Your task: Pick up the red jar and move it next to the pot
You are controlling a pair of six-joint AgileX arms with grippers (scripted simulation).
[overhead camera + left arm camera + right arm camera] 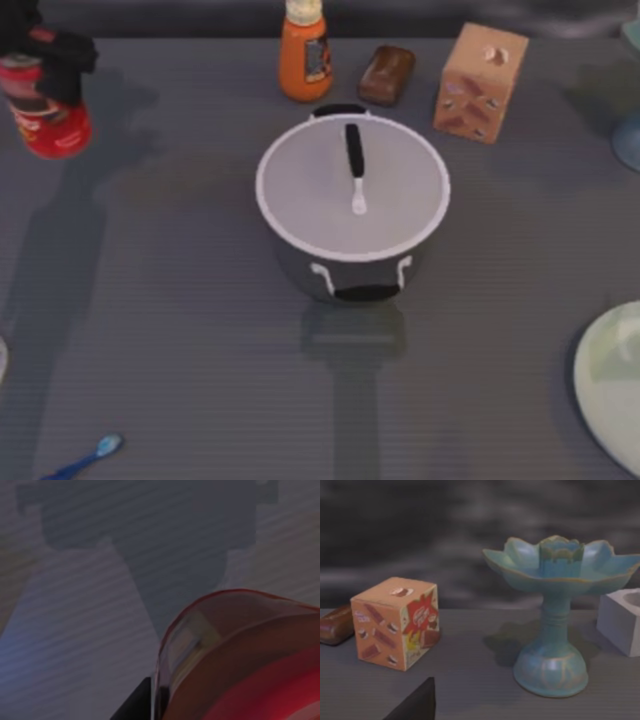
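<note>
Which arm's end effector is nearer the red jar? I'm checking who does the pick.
Left. The left end effector is right at the red jar, in the table's far left corner. The right end effector is out of the top view, off towards the far right.

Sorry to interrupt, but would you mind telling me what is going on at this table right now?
The left claw is at the far left corner of the table, closed around the red jar, which looks lifted and tilted. The pot sits lidded at the centre, so the jar is far from it. An orange bottle, a brown bar and a snack box stand behind the pot. The right arm is parked off to the right.
</note>
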